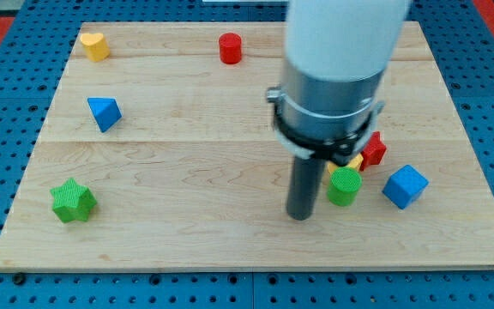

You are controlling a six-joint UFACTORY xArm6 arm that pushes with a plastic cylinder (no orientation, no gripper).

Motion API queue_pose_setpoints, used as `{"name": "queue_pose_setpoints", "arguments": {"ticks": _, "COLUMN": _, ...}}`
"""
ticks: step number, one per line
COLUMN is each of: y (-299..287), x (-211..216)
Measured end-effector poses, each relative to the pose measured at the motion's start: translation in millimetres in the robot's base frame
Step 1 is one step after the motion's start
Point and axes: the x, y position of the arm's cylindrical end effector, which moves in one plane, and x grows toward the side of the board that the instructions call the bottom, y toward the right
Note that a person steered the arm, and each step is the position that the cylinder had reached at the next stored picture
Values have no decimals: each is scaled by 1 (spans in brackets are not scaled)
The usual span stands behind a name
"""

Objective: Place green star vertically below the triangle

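Note:
The green star [73, 201] lies near the board's lower left corner. The blue triangle [104, 112] lies above it, slightly to the right, at the board's left. My tip [299, 215] rests on the board right of centre, far to the right of the star and just left of a green cylinder [344, 186]. The arm's wide grey and white body hides the board above the tip.
A yellow block [94, 45] sits at the top left and a red cylinder [230, 48] at the top centre. A red block [374, 148], a partly hidden yellow block [354, 163] and a blue cube [404, 186] cluster right of the tip. The wooden board [187, 240] lies on blue pegboard.

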Motion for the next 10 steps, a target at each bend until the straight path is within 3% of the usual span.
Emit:
{"name": "queue_pose_setpoints", "arguments": {"ticks": 2, "y": -107, "x": 2}}
{"name": "queue_pose_setpoints", "arguments": {"ticks": 4, "y": -287, "x": 2}}
{"name": "queue_pose_setpoints", "arguments": {"ticks": 5, "y": -345, "x": 4}}
{"name": "queue_pose_setpoints", "arguments": {"ticks": 8, "y": -344, "x": -17}}
{"name": "queue_pose_setpoints", "arguments": {"ticks": 10, "y": -271, "x": -23}}
